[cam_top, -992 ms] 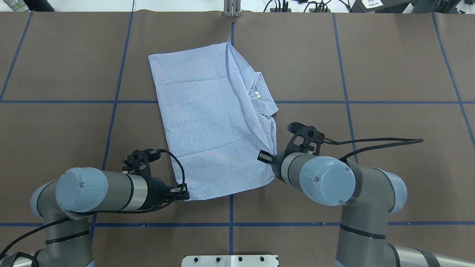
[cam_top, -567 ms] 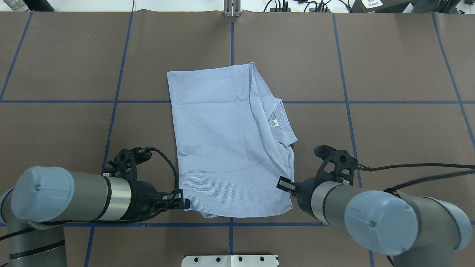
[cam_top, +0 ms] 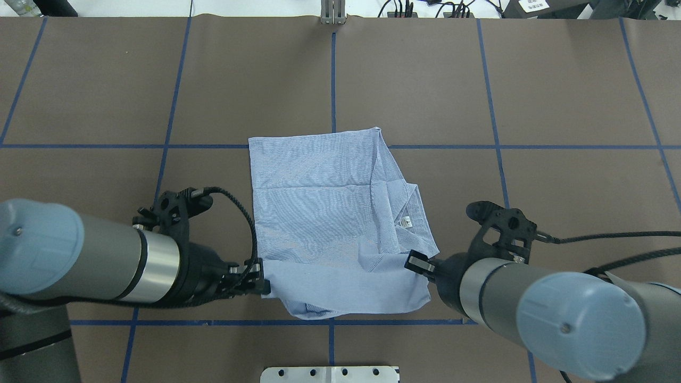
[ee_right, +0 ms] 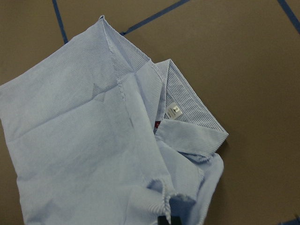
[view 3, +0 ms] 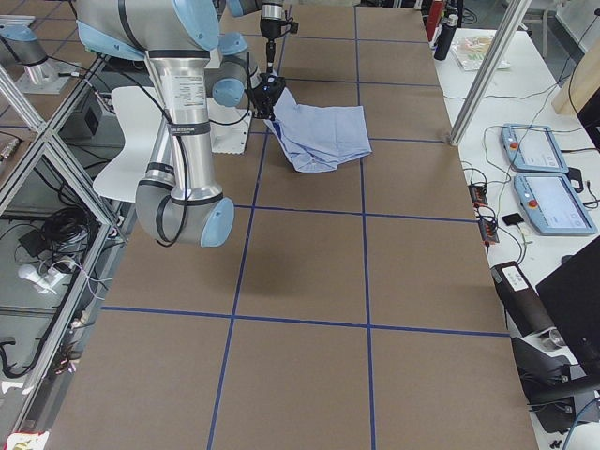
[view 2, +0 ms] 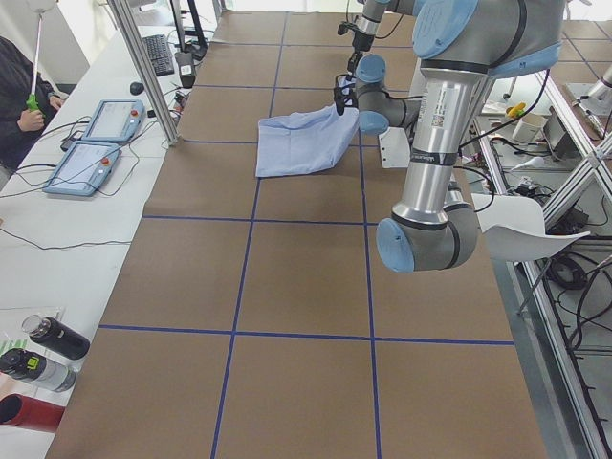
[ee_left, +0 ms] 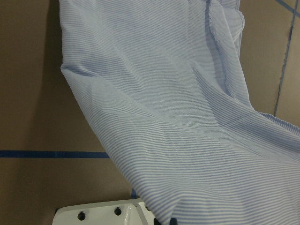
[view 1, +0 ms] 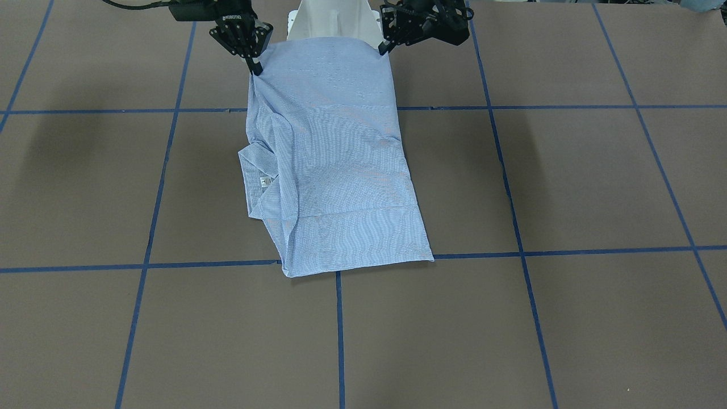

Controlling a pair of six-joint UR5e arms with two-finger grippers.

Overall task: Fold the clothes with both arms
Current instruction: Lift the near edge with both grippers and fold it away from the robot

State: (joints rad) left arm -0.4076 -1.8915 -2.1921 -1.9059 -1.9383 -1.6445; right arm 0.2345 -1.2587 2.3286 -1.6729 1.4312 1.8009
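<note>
From the front, the shirt (view 1: 341, 170) lies folded on the brown table (view 1: 568, 182), and its end by the robot is lifted. The right gripper (view 1: 257, 69) is closed tight on one lifted corner. The left gripper (view 1: 381, 50) is closed tight on the other. From above, the shirt sits in the middle of the table, near the robot, with its collar (cam_top: 420, 213) and white label (cam_top: 407, 222) on the right side. From the left end, the shirt is far off, with one edge raised toward the robot. From the right end, that raised edge hangs from the two grippers. The left wrist camera shows striped cloth sloping over a blue line (ee_left: 47, 153) and a white plate (ee_left: 98, 215). The right wrist camera shows the collar, the label and a red spot (ee_right: 157, 124).
</note>
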